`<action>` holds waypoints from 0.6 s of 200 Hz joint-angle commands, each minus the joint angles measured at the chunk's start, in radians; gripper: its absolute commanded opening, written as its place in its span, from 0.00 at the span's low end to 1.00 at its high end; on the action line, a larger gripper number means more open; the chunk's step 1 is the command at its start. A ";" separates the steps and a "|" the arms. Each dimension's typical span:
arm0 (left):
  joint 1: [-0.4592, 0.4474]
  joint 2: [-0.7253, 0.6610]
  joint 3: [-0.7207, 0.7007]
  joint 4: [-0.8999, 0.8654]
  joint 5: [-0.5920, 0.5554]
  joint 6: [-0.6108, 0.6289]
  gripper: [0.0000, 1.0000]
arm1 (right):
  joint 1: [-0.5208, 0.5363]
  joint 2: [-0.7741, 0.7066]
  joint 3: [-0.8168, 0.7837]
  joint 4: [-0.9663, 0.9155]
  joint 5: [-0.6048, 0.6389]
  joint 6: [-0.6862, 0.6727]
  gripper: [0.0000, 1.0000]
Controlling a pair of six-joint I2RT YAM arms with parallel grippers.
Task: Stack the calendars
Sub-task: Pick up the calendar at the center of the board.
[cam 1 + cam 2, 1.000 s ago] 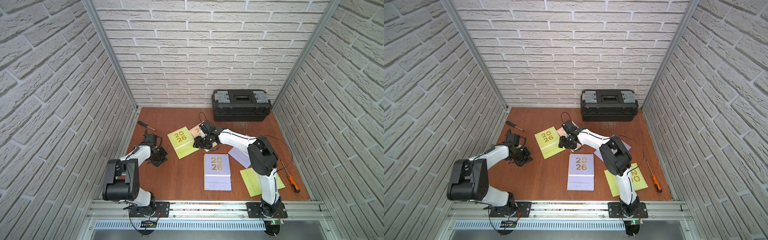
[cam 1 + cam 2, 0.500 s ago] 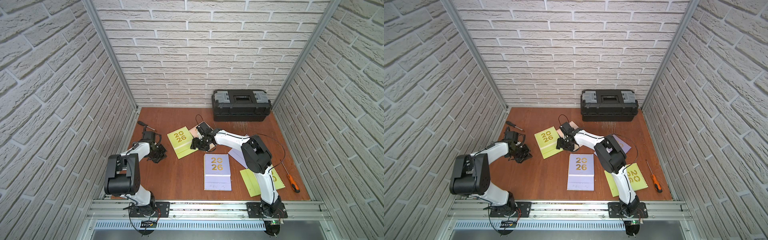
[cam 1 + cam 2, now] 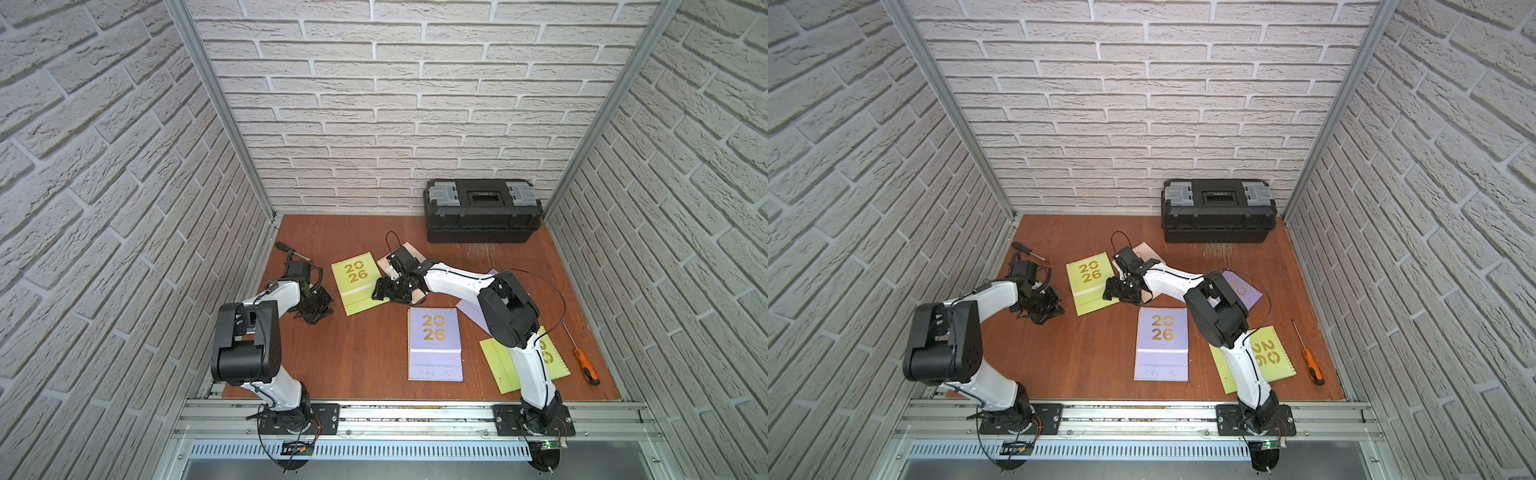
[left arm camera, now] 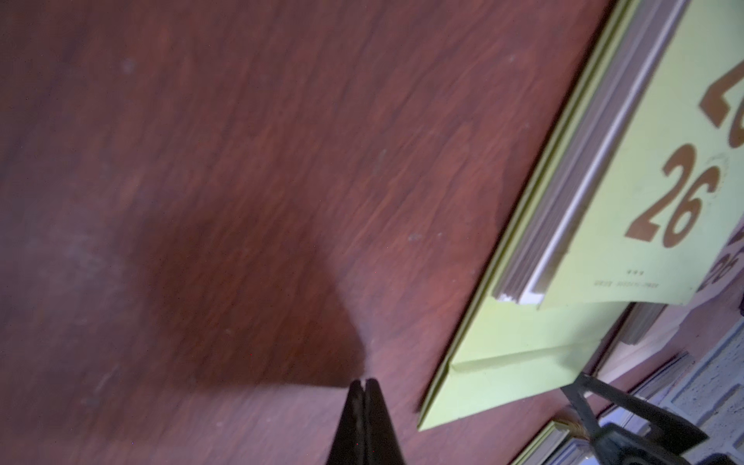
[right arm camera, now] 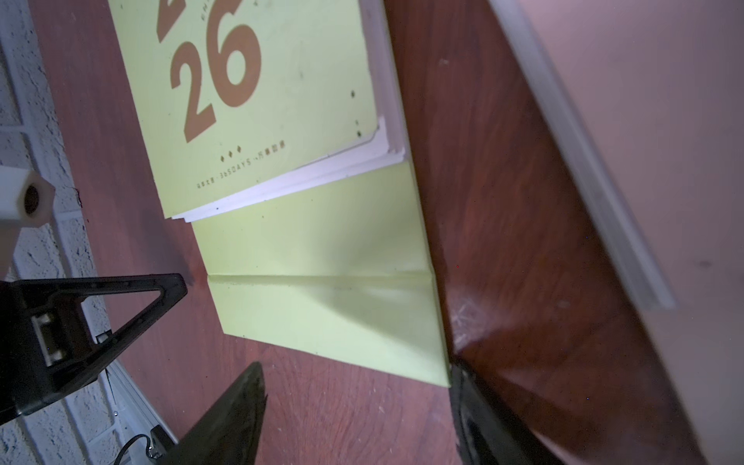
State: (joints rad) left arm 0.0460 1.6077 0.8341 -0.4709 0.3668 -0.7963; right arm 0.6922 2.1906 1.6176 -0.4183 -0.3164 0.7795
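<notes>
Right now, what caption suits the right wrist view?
Open right gripper at a lime green calendar's edge on the wooden table.

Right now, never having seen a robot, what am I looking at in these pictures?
The left arm and right arm are robots bolted to a rail at a wooden table's front. Two pictures look down from above; two come from cameras on the wrists. On the table lie a lime green calendar, a lavender calendar and others like them, a black toolbox and an orange screwdriver. Nothing is held: the left gripper is shut, empty; the right gripper is open beside the lime green calendar's corner.
</notes>
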 commanded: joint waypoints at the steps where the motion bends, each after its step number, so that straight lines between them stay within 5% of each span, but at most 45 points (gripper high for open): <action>1: 0.011 0.015 0.026 -0.011 -0.005 0.016 0.00 | 0.007 0.029 0.000 0.003 -0.008 0.010 0.74; 120: 0.044 0.143 0.149 -0.013 -0.004 0.033 0.00 | -0.036 0.045 0.059 -0.031 -0.004 -0.003 0.84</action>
State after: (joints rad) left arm 0.0765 1.7214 0.9501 -0.4744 0.3656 -0.7780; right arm 0.6735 2.1975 1.6348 -0.4171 -0.3305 0.7933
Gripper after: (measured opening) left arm 0.045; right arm 0.835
